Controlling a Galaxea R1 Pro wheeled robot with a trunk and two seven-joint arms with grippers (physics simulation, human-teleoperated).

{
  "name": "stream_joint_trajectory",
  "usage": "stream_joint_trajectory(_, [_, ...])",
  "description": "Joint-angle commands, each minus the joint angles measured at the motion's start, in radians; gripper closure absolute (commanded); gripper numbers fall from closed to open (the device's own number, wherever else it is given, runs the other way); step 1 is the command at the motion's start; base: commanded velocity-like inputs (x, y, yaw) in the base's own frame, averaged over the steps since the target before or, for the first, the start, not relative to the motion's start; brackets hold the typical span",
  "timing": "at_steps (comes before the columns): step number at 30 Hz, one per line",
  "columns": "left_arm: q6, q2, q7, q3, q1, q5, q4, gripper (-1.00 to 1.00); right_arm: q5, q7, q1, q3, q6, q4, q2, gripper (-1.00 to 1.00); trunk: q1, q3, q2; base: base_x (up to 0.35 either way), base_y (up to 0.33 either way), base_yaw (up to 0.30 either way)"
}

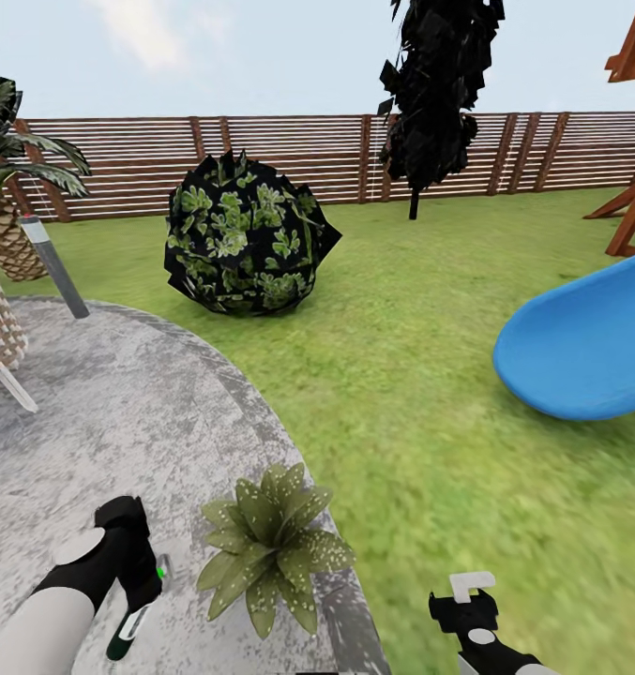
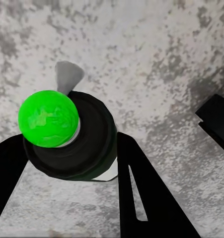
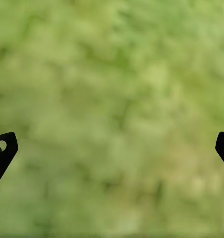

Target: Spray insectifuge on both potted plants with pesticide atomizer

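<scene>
Over the patio (image 1: 120, 422), slim white, dark-green-ended pesticide atomizer (image 1: 134, 623), clamped in left gripper (image 1: 143, 591)

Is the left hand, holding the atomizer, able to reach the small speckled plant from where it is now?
Probably yes. The left hand grips the pesticide atomizer over the patio, and the potted plant sits just beside it with nothing between them.

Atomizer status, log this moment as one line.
left gripper: shut on pesticide atomizer | right gripper: open over lawn | potted plant: beside atomizer
</scene>
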Motion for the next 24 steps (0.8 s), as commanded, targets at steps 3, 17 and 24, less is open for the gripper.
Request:
stream_joint_trajectory(3, [0.023,0.015,-0.006,0.002,-0.003,-0.015,0.000,1.00,-0.010,-0.002,0.000,0.009,-0.003,0.001,0.000,-1.00,0.000,-0.001,0.000,0.000,0.000,0.000])
stream_joint_trajectory(17, [0.063,0.029,0.028,0.000,-0.003,-0.014,-0.001,1.00,-0.010,-0.002,0.000,0.009,-0.003,0.000,-0.001,-1.00,0.000,-0.001,0.000,0.000,0.000,0.000])
stream_joint_trajectory(24, [0.080,0.029,0.039,0.002,-0.002,-0.002,-0.047,1.00,-0.010,-0.002,0.000,0.008,-0.003,0.000,-0.002,-1.00,0.000,-0.001,0.000,0.000,0.000,0.000])
